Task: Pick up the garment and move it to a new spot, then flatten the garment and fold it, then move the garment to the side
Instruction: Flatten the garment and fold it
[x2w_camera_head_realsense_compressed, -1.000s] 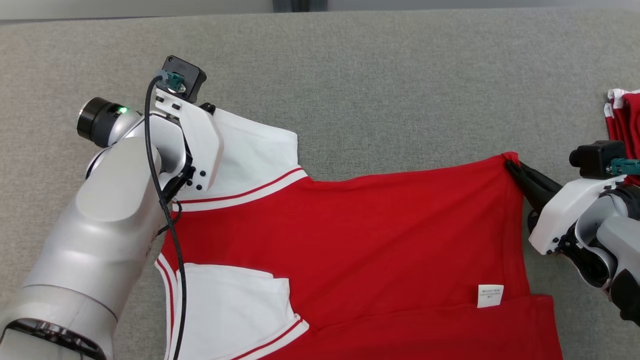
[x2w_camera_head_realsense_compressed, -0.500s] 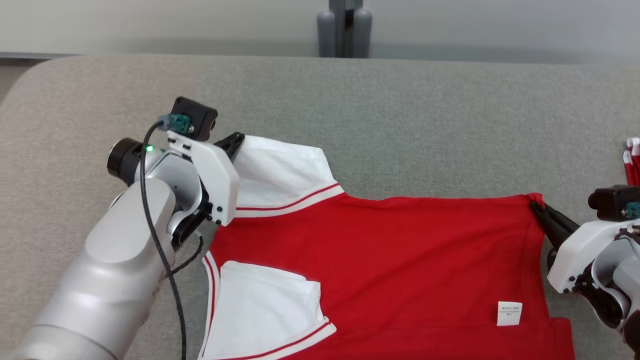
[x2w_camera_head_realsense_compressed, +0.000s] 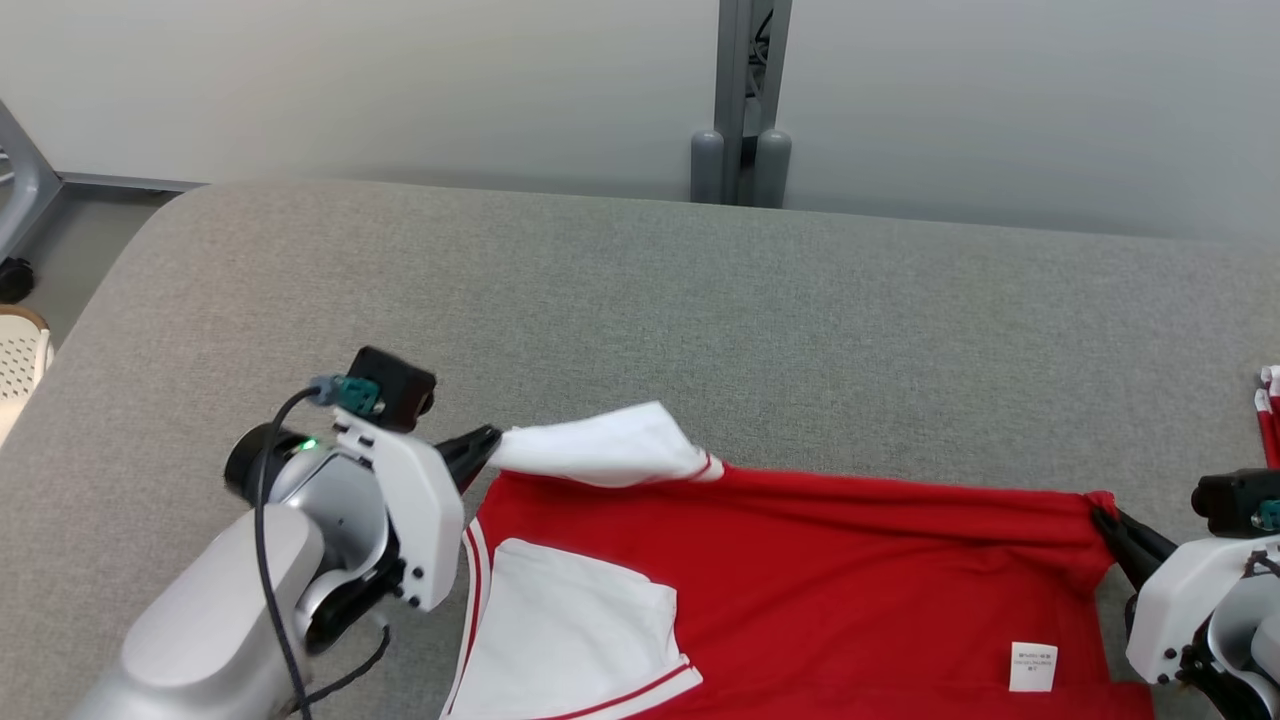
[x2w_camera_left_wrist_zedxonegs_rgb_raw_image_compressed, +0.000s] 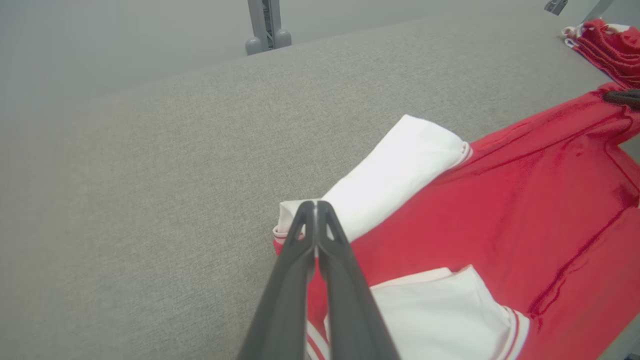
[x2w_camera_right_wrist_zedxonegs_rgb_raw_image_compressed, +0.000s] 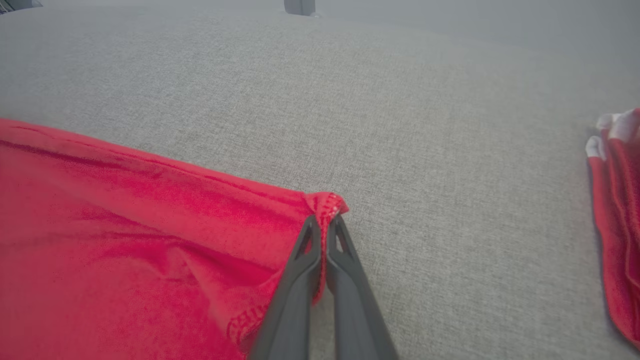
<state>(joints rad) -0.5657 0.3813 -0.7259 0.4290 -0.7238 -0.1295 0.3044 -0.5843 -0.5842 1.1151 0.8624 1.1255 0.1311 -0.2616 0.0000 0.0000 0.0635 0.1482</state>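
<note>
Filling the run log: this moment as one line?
shirt: far edge stretched between grippers, on grey surface | left gripper: shut on sleeve | right gripper: shut on corner

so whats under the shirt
Grey table shows beside and beyond the shirt, so it lies on that. The left gripper and right gripper pinch its far corners. Anything else beneath the red cloth is covered and cannot be seen.

A plain test room: a big grey soft table (x2w_camera_head_realsense_compressed: 640, 300), with a bare wall (x2w_camera_head_realsense_compressed: 350, 80) and metal post (x2w_camera_head_realsense_compressed: 745, 100) behind it.
</note>
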